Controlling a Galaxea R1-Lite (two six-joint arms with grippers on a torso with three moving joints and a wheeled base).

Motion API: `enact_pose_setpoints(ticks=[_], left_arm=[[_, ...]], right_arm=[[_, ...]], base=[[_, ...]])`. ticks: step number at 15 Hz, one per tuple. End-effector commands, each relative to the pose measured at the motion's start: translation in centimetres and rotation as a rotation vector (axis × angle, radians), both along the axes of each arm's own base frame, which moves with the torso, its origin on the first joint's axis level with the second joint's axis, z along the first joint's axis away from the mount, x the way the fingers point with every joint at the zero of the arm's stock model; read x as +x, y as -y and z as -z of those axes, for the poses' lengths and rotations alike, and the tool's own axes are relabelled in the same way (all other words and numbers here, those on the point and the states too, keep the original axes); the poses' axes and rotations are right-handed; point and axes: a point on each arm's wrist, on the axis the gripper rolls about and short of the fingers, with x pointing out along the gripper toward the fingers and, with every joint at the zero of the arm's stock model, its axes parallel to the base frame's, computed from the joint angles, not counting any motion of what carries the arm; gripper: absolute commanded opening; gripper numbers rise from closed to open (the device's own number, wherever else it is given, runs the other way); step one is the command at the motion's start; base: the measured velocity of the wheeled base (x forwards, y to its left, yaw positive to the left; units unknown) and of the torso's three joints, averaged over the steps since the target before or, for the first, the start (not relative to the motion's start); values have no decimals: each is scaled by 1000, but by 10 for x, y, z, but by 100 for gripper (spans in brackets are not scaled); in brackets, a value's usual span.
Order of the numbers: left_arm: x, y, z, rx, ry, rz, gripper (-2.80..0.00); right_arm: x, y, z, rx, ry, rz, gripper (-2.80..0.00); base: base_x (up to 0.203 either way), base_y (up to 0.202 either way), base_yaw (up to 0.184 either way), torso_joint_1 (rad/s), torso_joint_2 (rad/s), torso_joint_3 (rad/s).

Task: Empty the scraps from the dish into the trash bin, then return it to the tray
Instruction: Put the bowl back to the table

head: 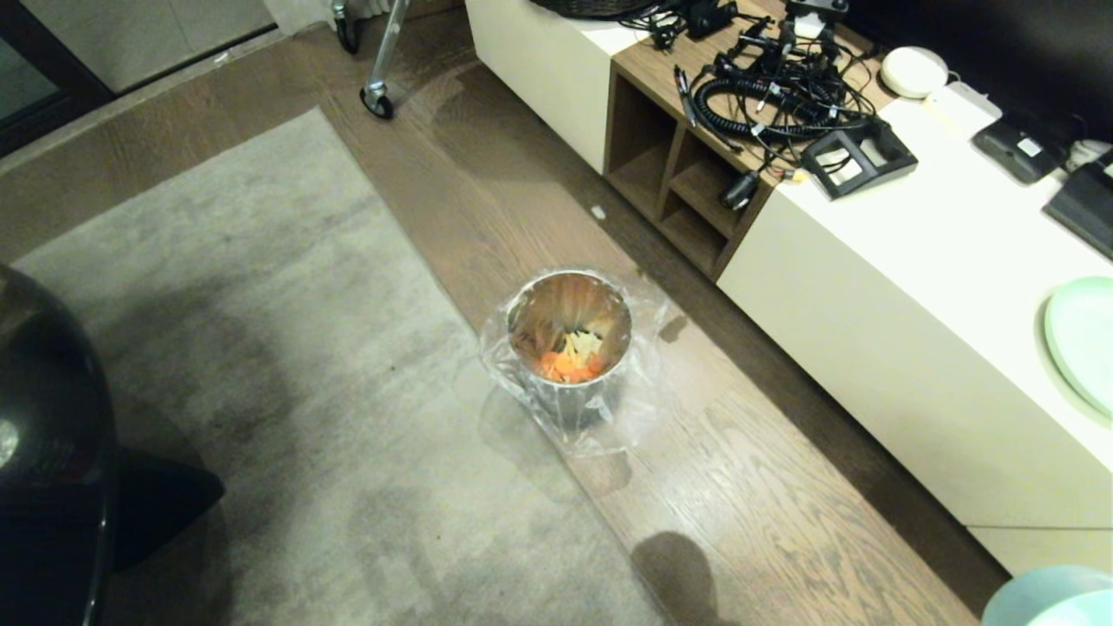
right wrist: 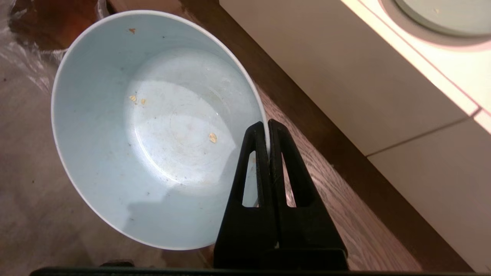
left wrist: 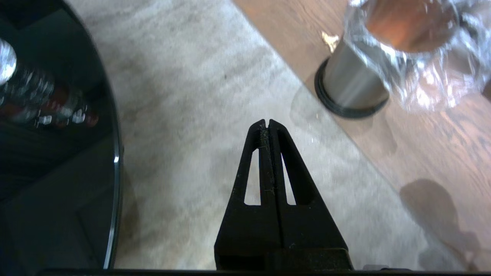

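Nearest of all, the left gripper (left wrist: 267,124) hangs idle over the grey carpet (left wrist: 199,84) beside the trash bin (left wrist: 355,82), its 2 black wedge fingers pressed flat together on nothing. Left of it curves a dark glossy round tabletop (left wrist: 57,161), shiny as glass.

Now the bin itself: a small brushed-metal cylinder on a black base ring, with a crinkly clear plastic liner (head: 639,365) billowing around it, standing on the wood floor (head: 783,487) just at the carpet's edge. Look inside and the scraps (head: 569,361) are down there, orange chunks with paler slices on top. So the tipping looks done.

Right of the bin, the right gripper (right wrist: 267,126) pinches the rim of the dish (right wrist: 153,126), 1 finger inside the wall and 1 outside, the jaws all but touching through the thin edge. That bowl is smooth, glossy, pale blue-white, held roughly upright above the floor near the bin. It's almost clean, with only 4 or so tiny crumbs left on it.

Further right runs a cream cabinet (head: 913,330) with a matte flat top and a pale green plate (head: 1083,339).

What's left, by my read: the return trip. No tray is in sight in any view, so the dish has yet to be carried back and set down.
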Motion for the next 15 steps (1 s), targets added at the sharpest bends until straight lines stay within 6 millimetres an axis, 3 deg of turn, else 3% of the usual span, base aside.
enact_pose_setpoints(ticks=[1,4,15], left_arm=[[0,0,0,1,1,0,-280],[0,0,0,1,1,0,-280],[0,0,0,1,1,0,-280]], right_arm=[[0,0,0,0,0,-1,-280],[0,0,0,0,-1,1,-280],[0,0,0,5,-1,1,-280]], base=[[-184,0,-2,-1,6,7],[-167,0,-1,3,4,3],[0,0,0,0,0,0]])
